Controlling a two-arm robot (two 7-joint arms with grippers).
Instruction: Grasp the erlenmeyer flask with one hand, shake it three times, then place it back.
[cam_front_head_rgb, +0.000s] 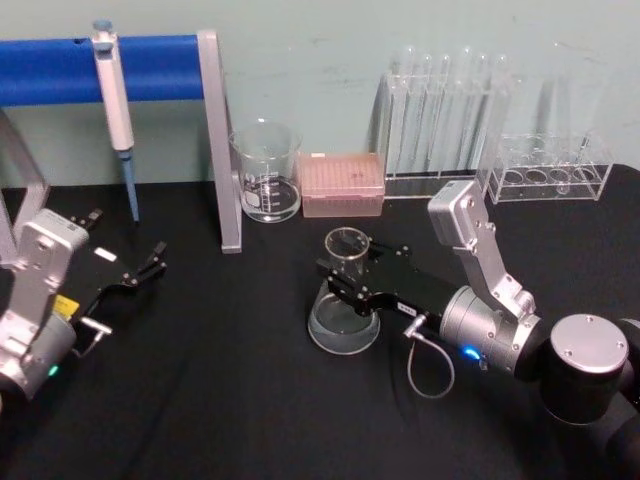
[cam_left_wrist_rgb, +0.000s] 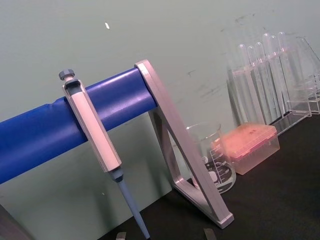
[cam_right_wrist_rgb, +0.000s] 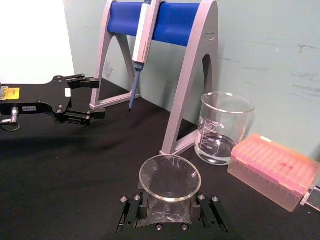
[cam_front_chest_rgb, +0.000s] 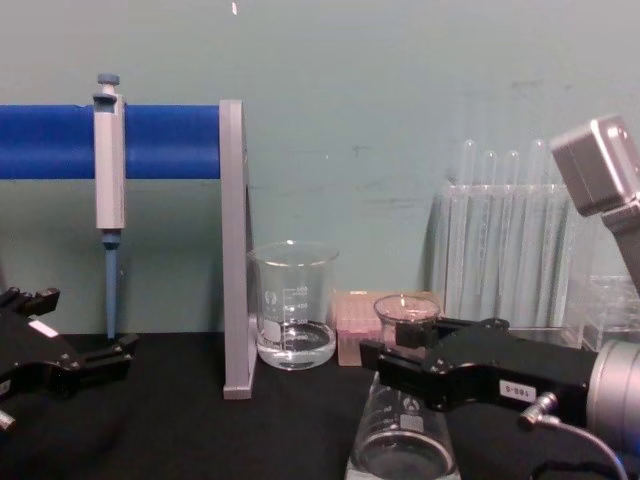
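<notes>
The erlenmeyer flask (cam_front_head_rgb: 343, 325) is clear glass with a little liquid, and its wide base sits low on the black table (cam_front_head_rgb: 220, 400) near the middle. My right gripper (cam_front_head_rgb: 338, 272) reaches in from the right and is shut on the flask's neck just under the flared rim. In the chest view the black fingers (cam_front_chest_rgb: 440, 375) clamp the neck of the flask (cam_front_chest_rgb: 405, 440) from both sides. The right wrist view looks down on the flask's rim (cam_right_wrist_rgb: 170, 177) between the two fingers. My left gripper (cam_front_head_rgb: 148, 266) rests open at the far left, holding nothing.
A glass beaker (cam_front_head_rgb: 267, 175) and a pink tip box (cam_front_head_rgb: 342, 185) stand behind the flask. A pipette (cam_front_head_rgb: 115, 90) hangs on the blue-barred stand (cam_front_head_rgb: 225, 150) at the back left. Test tube racks (cam_front_head_rgb: 445, 110) line the back right.
</notes>
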